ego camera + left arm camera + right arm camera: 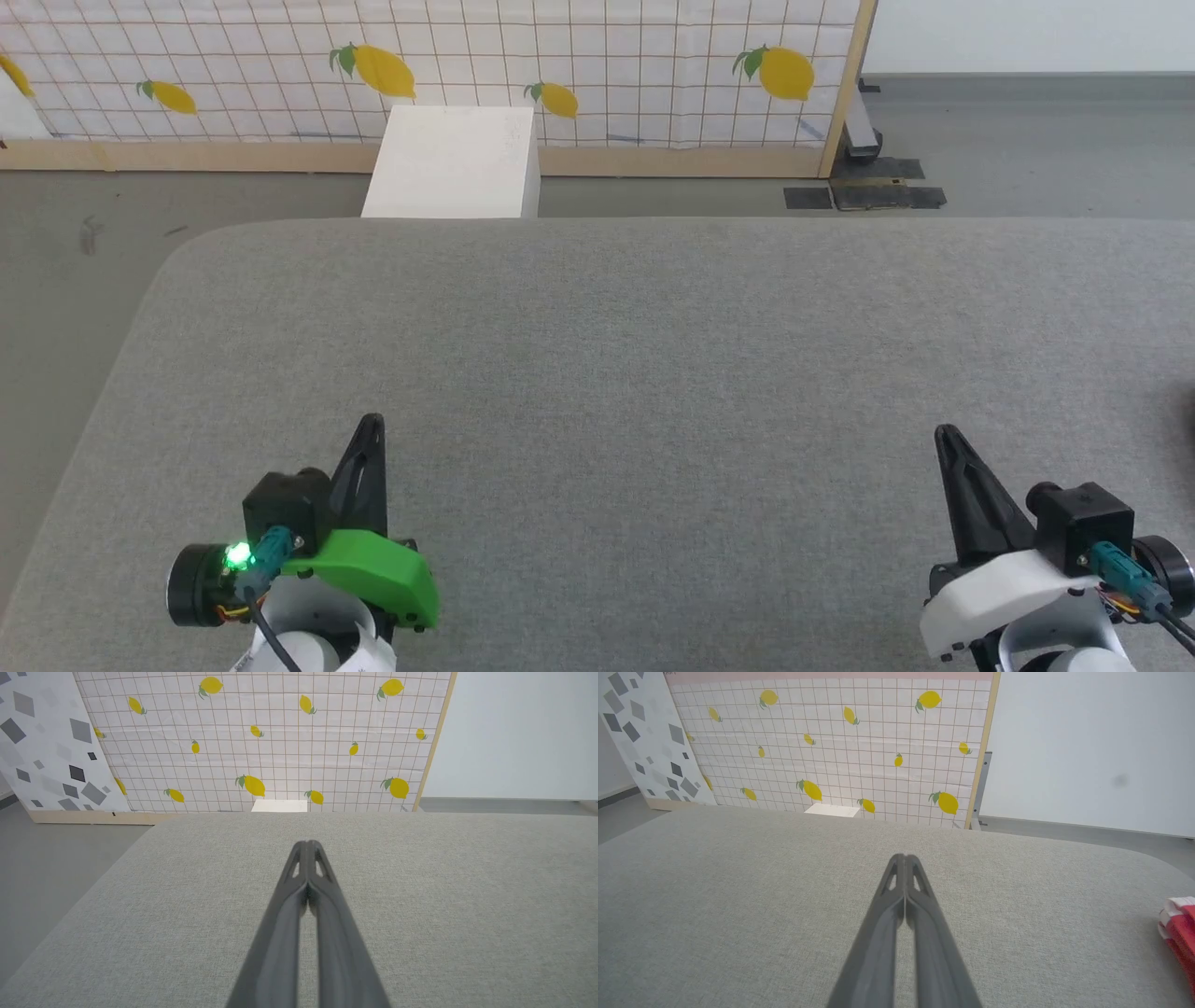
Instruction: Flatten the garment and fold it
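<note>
A small piece of the red garment [1181, 933] with a white stripe shows at the right edge of the right wrist view, lying on the grey cloth table [653, 355]; most of it is out of view. My left gripper [372, 425] is shut at the lower left of the head view, with nothing between its fingers. In its own wrist view the left gripper [307, 845] has both fingertips pressed together above the cloth. My right gripper [945, 434] sits at the lower right, shut and empty as well; the right gripper [905, 858] points across the table, far left of the garment.
A white box [455, 161] stands on the floor beyond the table's far edge, before a lemon-print grid panel [467, 65]. A panel with grey diamonds [42, 746] leans to the left. Grey floor [75, 243] surrounds the rounded table corners.
</note>
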